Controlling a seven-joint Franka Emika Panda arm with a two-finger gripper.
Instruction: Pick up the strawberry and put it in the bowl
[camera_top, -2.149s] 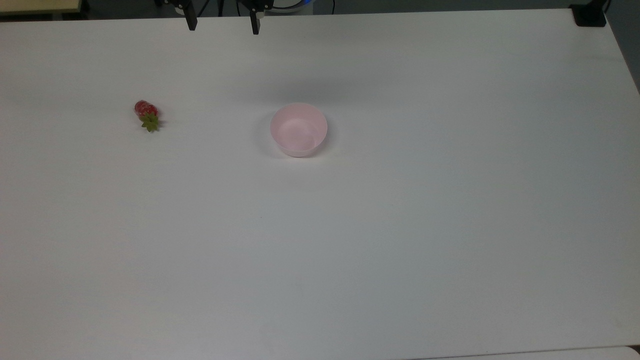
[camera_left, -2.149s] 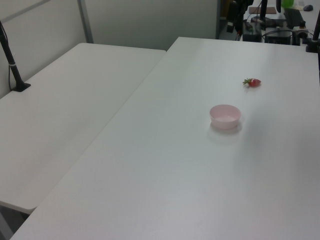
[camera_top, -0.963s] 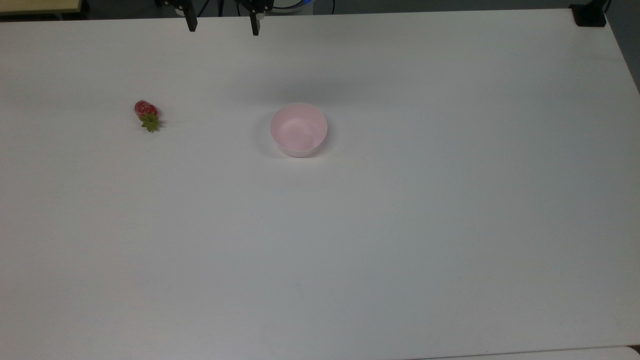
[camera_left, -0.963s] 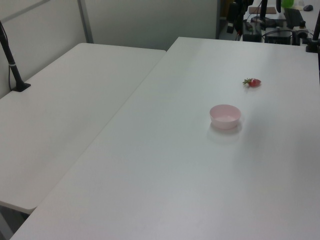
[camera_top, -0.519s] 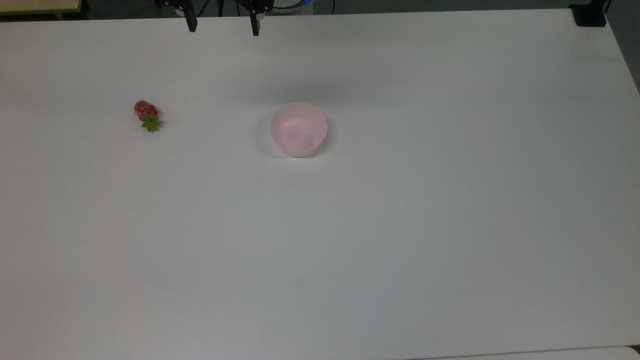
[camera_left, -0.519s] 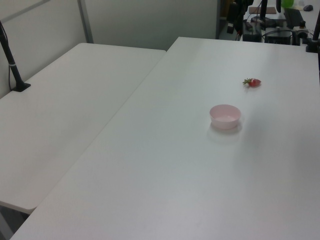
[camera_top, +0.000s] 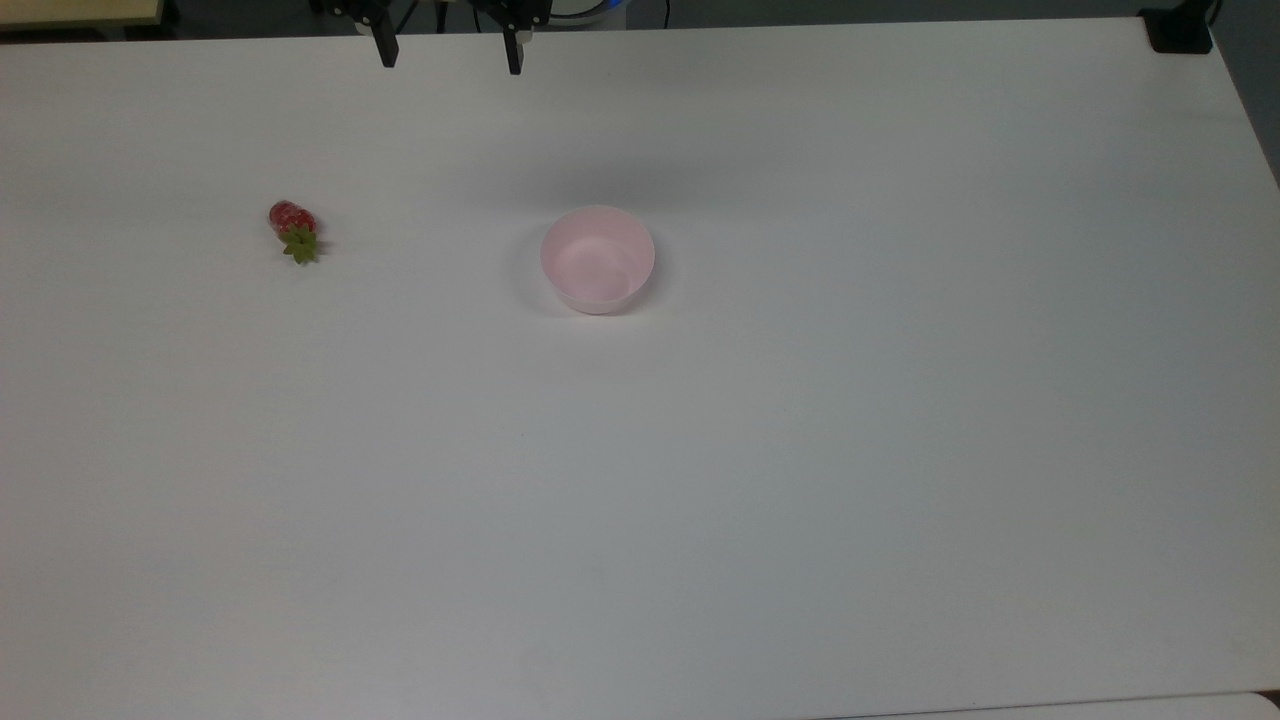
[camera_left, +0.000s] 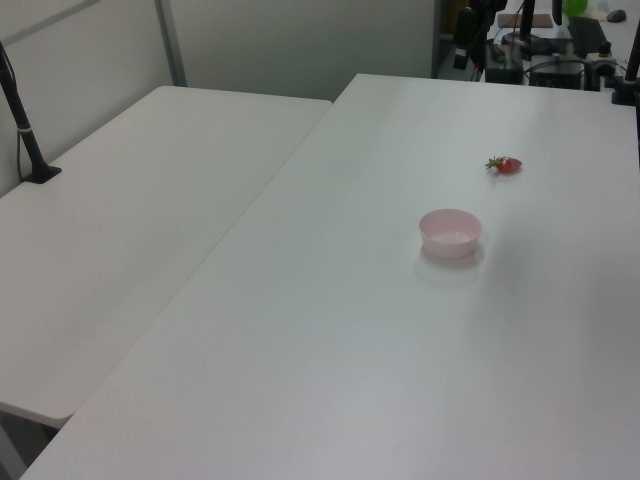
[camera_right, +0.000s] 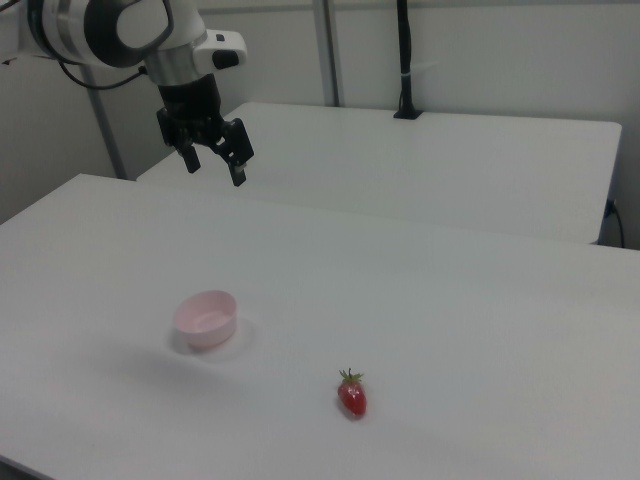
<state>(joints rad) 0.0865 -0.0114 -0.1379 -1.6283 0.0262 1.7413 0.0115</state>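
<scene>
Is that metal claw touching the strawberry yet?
Apart. In the right view the gripper hangs open high above the table, with the strawberry lying far off.

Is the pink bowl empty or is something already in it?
Empty: the bowl shows only its bare pink inside, and the strawberry lies apart on the table.

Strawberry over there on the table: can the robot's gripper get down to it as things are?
Probably yes. The strawberry lies alone on the bare table, apart from the bowl, and the open gripper hangs above.
</scene>
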